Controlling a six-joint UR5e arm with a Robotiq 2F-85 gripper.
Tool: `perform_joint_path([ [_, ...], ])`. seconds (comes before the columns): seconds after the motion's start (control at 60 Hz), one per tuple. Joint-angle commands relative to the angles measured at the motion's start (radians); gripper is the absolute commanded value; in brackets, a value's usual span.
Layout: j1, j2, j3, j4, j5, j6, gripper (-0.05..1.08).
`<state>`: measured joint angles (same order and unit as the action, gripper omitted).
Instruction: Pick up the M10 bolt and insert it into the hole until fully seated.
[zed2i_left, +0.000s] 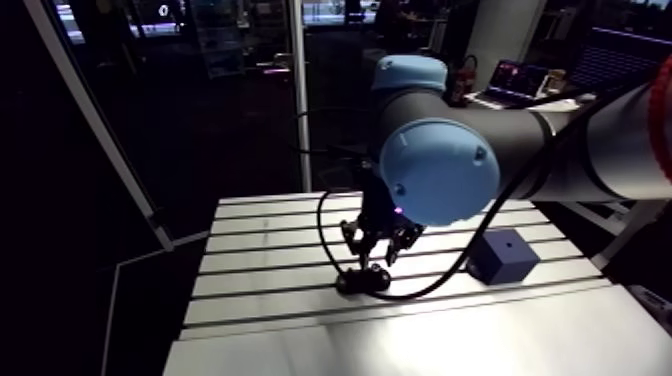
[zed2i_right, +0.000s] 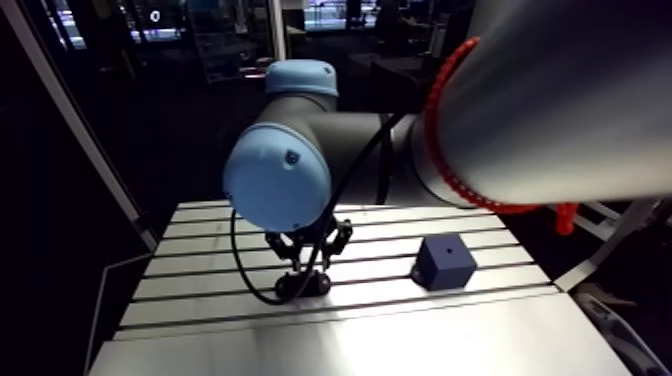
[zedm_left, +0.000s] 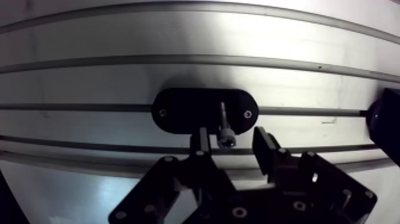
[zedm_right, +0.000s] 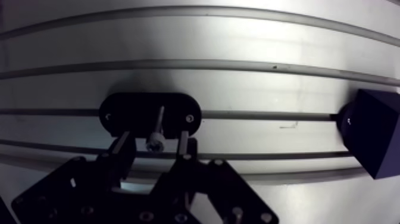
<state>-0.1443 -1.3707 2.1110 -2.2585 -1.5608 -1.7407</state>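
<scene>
From where I stand, the M10 bolt (zedm_right: 157, 126) stands upright in a black oval holder (zedm_left: 184, 110) fixed to the slotted desk (zed2i_left: 280, 290), head (zedm_left: 226, 142) uppermost. It looks like plain steel. I'd judge it small but dense for its size, quite rigid, in no way fragile, and smooth enough to twist or slide in a loose pinch. The sensible place to take it would be across the round head or just beneath it, squarely, so that it hangs straight for the insertion. The gripper (zedm_left: 231, 134) is low over the holder, and its fingers (zedm_left: 266, 149) are spread, one on each side of the head. In the wrist view a gap shows on both sides, so they appear to touch nothing and carry nothing. The blue block (zed2i_right: 446, 262) sits well apart along the same desk, and the hole (zed2i_right: 447, 243) in its top face is unfilled. To my eye, the pickup is not yet made.
</scene>
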Motion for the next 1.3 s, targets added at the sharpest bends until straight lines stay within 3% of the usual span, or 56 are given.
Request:
perform_joint_path([
  [0.017, 0.000, 0.008, 0.001, 0.000, 0.000, 0.002, 0.50],
  [1.3, 0.003, 0.014, 0.005, 0.000, -0.002, 0.003, 0.57],
])
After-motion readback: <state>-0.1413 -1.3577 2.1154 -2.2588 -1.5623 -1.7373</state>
